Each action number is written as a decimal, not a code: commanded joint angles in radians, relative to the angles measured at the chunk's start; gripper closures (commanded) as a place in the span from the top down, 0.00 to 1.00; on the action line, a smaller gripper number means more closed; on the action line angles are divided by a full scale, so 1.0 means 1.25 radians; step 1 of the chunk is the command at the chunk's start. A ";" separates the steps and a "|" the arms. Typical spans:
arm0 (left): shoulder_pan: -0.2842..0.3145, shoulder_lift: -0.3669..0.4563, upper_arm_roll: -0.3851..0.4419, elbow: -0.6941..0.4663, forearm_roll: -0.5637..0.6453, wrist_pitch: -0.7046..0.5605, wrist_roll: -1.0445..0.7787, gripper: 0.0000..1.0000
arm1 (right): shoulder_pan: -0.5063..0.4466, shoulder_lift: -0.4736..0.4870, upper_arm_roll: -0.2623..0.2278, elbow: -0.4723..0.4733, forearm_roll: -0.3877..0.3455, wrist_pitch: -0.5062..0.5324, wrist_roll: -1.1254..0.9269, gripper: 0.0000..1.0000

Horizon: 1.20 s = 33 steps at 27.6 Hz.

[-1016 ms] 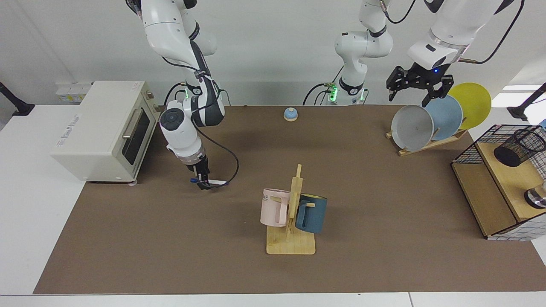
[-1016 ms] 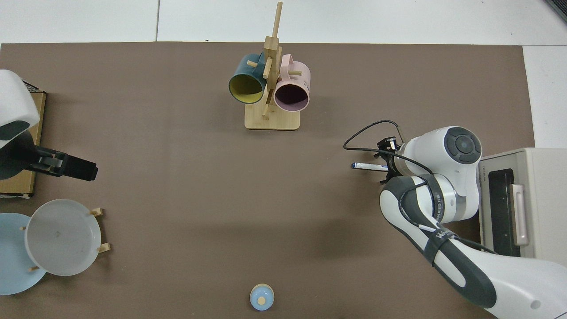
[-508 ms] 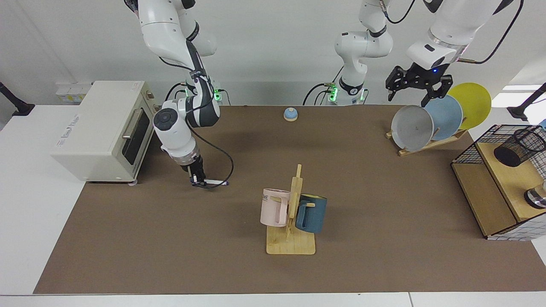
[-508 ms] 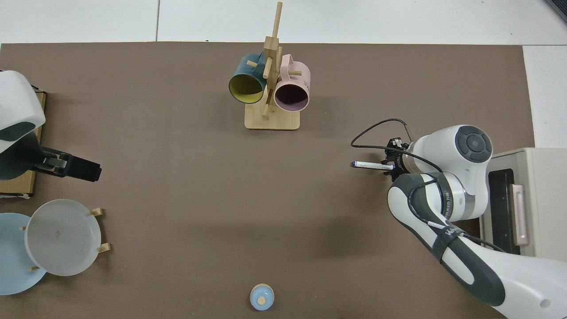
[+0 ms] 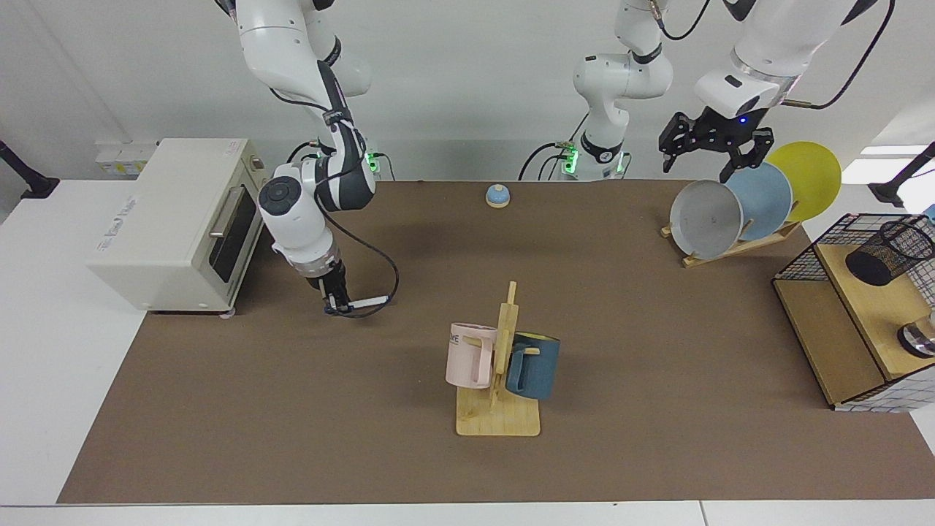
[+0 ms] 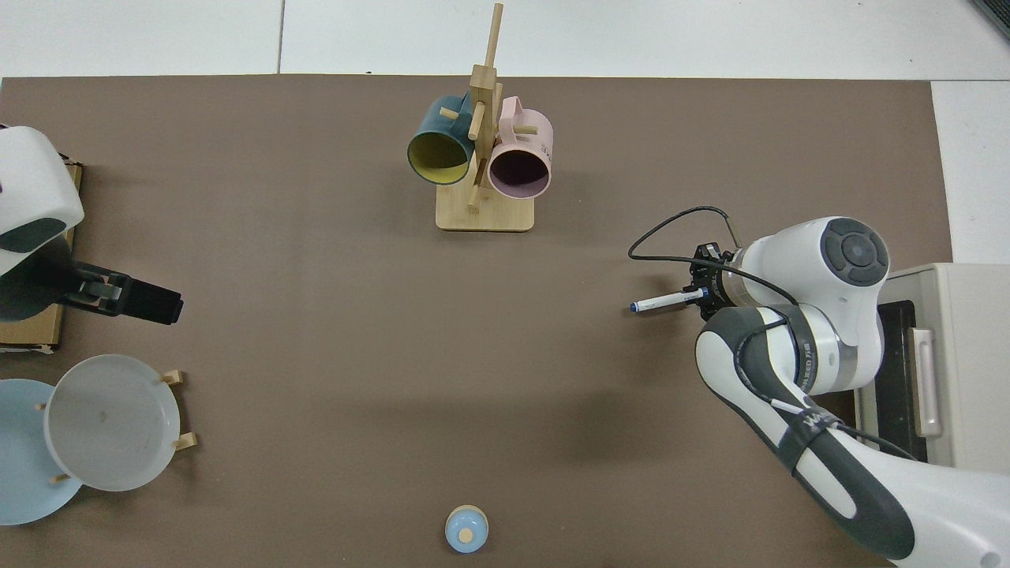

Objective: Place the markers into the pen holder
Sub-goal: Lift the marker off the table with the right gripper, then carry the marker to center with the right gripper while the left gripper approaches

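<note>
A slim white marker [image 5: 369, 300] with blue ends hangs just above the brown mat near the toaster, slightly tilted. My right gripper [image 5: 337, 302] is shut on one end of it; from above, the marker [image 6: 663, 300] sticks out sideways from the right gripper [image 6: 701, 293]. The black mesh pen holder [image 5: 887, 252] leans tilted on the upper wooden shelf of a wire rack at my left arm's end of the table. High over the plates, my left gripper [image 5: 700, 162] waits open and holds nothing; in the top view the left gripper [image 6: 146, 300] shows at the frame's edge.
A white toaster oven [image 5: 175, 219] stands close beside the right arm. A wooden mug tree [image 5: 500, 365] with a pink and a blue mug is mid-table. Three plates [image 5: 738, 208] lean in a wooden stand. A wire rack [image 5: 840, 321] and a small blue bell [image 5: 497, 195] are also present.
The right gripper has risen and drawn back a little toward the toaster with the marker, which has come off the mat and tilted. The left arm has barely moved.
</note>
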 commanded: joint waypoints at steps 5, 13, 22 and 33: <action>-0.006 -0.023 0.002 -0.022 -0.006 -0.004 -0.007 1.00 | 0.023 -0.107 0.008 0.041 0.010 -0.157 0.042 0.04; -0.005 -0.024 0.002 -0.022 -0.006 -0.005 -0.007 1.00 | 0.066 -0.120 0.008 0.182 0.012 -0.339 0.112 0.04; -0.003 -0.024 0.003 -0.022 -0.005 0.000 0.006 0.99 | 0.125 -0.193 0.024 0.250 0.049 -0.456 0.201 0.05; -0.001 -0.023 0.002 -0.040 -0.006 0.094 0.102 0.98 | 0.307 -0.212 0.026 0.250 0.066 -0.420 0.460 0.04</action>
